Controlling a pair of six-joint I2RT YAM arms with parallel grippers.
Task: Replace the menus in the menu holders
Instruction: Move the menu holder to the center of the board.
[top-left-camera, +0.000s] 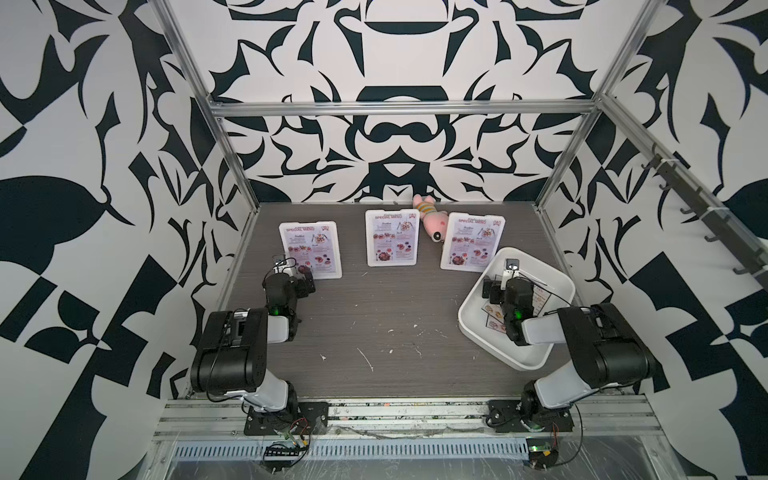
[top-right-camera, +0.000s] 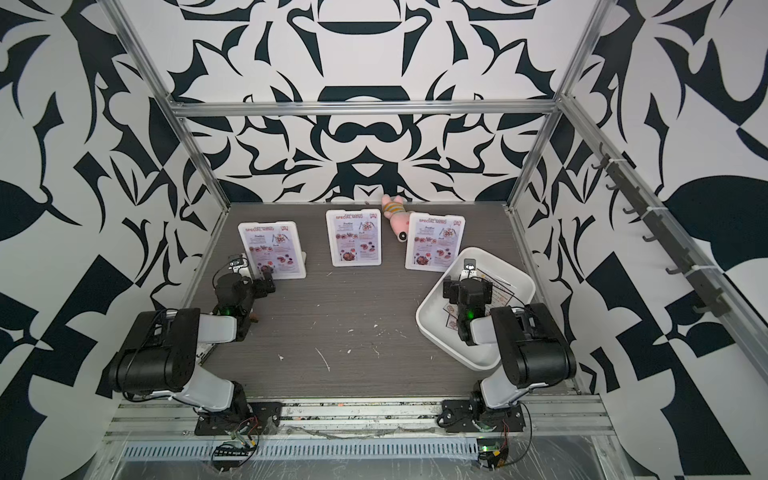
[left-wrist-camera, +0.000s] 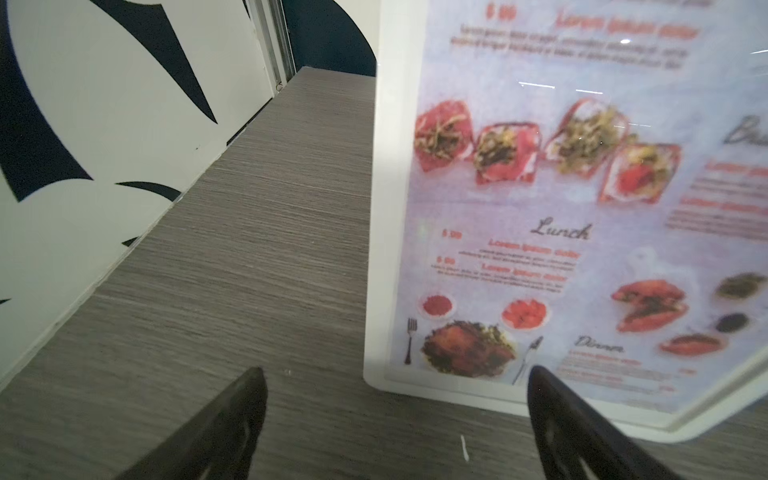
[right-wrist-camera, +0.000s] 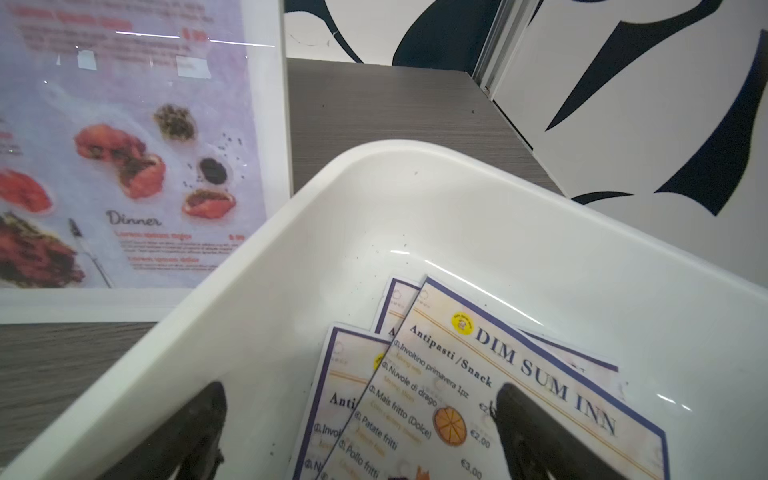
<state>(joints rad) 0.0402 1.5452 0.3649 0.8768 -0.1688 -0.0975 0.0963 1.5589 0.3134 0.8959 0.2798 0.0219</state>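
Three white menu holders stand in a row at the back in both top views, left (top-left-camera: 309, 249), middle (top-left-camera: 391, 237) and right (top-left-camera: 471, 243), each showing a pink-lavender SPECIAL MENU sheet. Overlapping DIM SUM INN menus (right-wrist-camera: 478, 395) lie flat in the white tray (right-wrist-camera: 415, 216). My left gripper (left-wrist-camera: 395, 376) is open, low over the table at the left holder's (left-wrist-camera: 388, 208) lower front corner, touching nothing. My right gripper (right-wrist-camera: 360, 390) hangs open over the tray, above the DIM SUM INN menus (top-left-camera: 540, 297), with nothing between its fingers.
A pink plush toy (top-left-camera: 430, 220) lies at the back wall between the middle and right holders. The tray (top-left-camera: 540, 270) sits at the right, close to the right holder. Patterned walls and metal frame posts close in the table's sides.
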